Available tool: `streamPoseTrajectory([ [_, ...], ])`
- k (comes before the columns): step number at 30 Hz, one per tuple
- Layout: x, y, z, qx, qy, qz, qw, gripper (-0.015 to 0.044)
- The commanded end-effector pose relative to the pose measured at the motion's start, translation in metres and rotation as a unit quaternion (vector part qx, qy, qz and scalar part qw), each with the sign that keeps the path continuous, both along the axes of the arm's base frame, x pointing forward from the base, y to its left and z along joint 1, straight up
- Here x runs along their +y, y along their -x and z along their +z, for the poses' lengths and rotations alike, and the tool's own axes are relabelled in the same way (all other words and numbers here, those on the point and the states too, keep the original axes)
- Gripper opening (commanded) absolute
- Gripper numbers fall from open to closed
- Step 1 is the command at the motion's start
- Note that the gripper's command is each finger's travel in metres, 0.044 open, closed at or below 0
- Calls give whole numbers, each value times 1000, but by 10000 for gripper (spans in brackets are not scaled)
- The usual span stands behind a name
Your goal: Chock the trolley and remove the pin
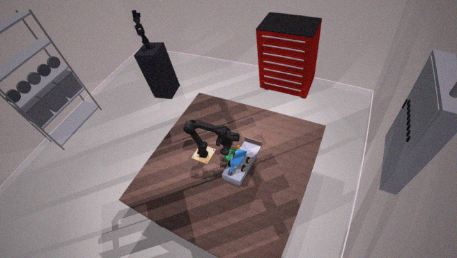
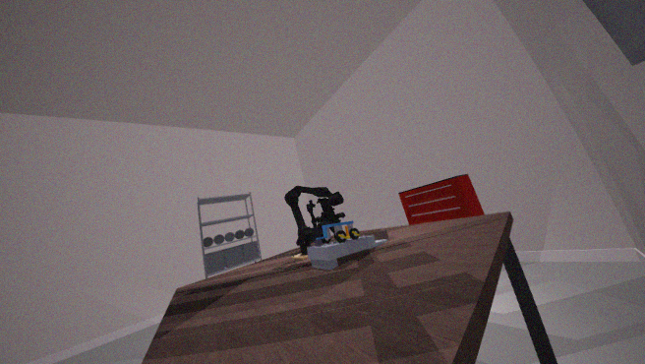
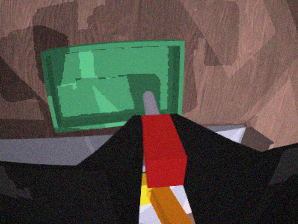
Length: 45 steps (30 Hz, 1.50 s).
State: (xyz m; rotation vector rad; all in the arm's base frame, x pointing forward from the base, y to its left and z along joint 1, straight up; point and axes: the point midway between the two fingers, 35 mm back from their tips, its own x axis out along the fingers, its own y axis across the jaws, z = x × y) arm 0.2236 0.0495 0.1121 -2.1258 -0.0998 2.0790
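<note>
My gripper (image 1: 225, 152) (image 3: 154, 123) is shut on the red-headed stop pin (image 3: 164, 150). The pin's grey shaft points away from the fingers, and its tip shows over the near right part of the green tray (image 3: 105, 90) (image 1: 228, 157). The pin is clear of the ramp (image 1: 251, 148) (image 2: 322, 257). The blue trolley (image 1: 238, 157) (image 2: 338, 225) stands upright on the ramp. The chock's orange handle (image 1: 238, 146) (image 3: 171, 206) stands by the trolley's far left wheel, on the downhill side. Whether the chock touches that wheel cannot be told.
The green tray lies on the wooden table (image 1: 279, 146) (image 2: 418, 290), close beside the ramp and on the arm base's side. The ramp has a raised end wall (image 1: 253, 141). The arm's base plate (image 1: 196, 157) is left of the tray.
</note>
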Motion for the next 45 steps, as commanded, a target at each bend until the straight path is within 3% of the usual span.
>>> streamPoseTrajectory([
  [1, 7, 0, -12, 0, -9, 0, 1000, 0],
  [12, 20, 0, -34, 0, -10, 0, 1000, 0],
  [20, 15, 0, -34, 0, -10, 0, 1000, 190],
  [45, -1, 1, -41, 0, -9, 0, 1000, 190],
])
